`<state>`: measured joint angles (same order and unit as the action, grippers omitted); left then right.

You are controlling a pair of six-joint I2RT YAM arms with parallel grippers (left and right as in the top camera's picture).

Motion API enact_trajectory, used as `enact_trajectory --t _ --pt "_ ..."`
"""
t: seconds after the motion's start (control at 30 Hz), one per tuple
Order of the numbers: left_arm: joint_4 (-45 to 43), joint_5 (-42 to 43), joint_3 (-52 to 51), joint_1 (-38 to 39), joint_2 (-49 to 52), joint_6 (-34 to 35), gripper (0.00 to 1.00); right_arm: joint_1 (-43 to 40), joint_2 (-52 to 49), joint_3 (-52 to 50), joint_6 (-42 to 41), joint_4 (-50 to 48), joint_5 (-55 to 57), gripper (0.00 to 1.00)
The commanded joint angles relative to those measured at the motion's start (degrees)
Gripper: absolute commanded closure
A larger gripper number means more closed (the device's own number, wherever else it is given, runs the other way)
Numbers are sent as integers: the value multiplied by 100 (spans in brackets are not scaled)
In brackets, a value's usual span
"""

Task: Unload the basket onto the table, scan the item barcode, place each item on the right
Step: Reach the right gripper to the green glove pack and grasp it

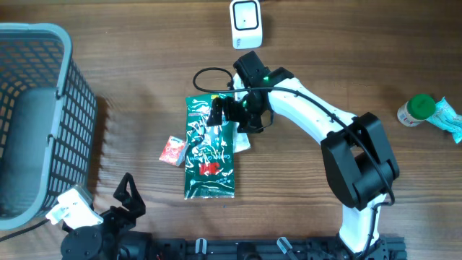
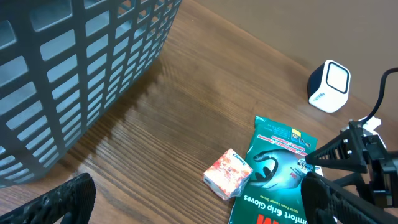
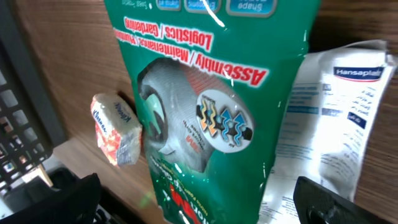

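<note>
A green glove package (image 1: 209, 155) lies flat on the wooden table, and no barcode shows on its upper face. My right gripper (image 1: 229, 114) hangs open over the package's far end. In the right wrist view the green package (image 3: 205, 93) fills the space between the spread fingers of my right gripper (image 3: 205, 208), which hold nothing. The white scanner (image 1: 247, 23) stands at the far edge of the table. My left gripper (image 1: 128, 193) rests open near the front left, and in its own view my left gripper (image 2: 199, 210) is empty, facing the package (image 2: 273, 171) and the scanner (image 2: 329, 86).
A small red-orange box (image 1: 172, 150) lies left of the package. A white Hansaplast packet (image 1: 243, 141) sits partly under its right side. A grey mesh basket (image 1: 43, 65) stands at the left. At the far right are a green-capped bottle (image 1: 417, 110) and a teal packet (image 1: 449, 120).
</note>
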<state>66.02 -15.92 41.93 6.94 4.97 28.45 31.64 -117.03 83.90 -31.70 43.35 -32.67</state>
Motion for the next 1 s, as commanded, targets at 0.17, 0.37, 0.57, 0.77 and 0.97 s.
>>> enact_trajectory --t 0.17,0.37,0.57,0.77,0.97 --pt "-20 48 -9 -31 -22 46 0 153 22 -566 -177 -848 -752 5" --pt "-20 48 -9 -31 -22 46 0 527 -229 -603 -573 -1217 -730 31" --pt "-20 46 -9 -31 -22 46 0 1003 -874 -603 -796 -1655 -612 34" --pt "-20 46 -9 -31 -22 46 0 1425 -1620 -603 -1401 -2730 -1029 31" --pt "-20 48 -9 -31 -22 46 0 1561 -1714 -603 -1488 -3198 -723 96"
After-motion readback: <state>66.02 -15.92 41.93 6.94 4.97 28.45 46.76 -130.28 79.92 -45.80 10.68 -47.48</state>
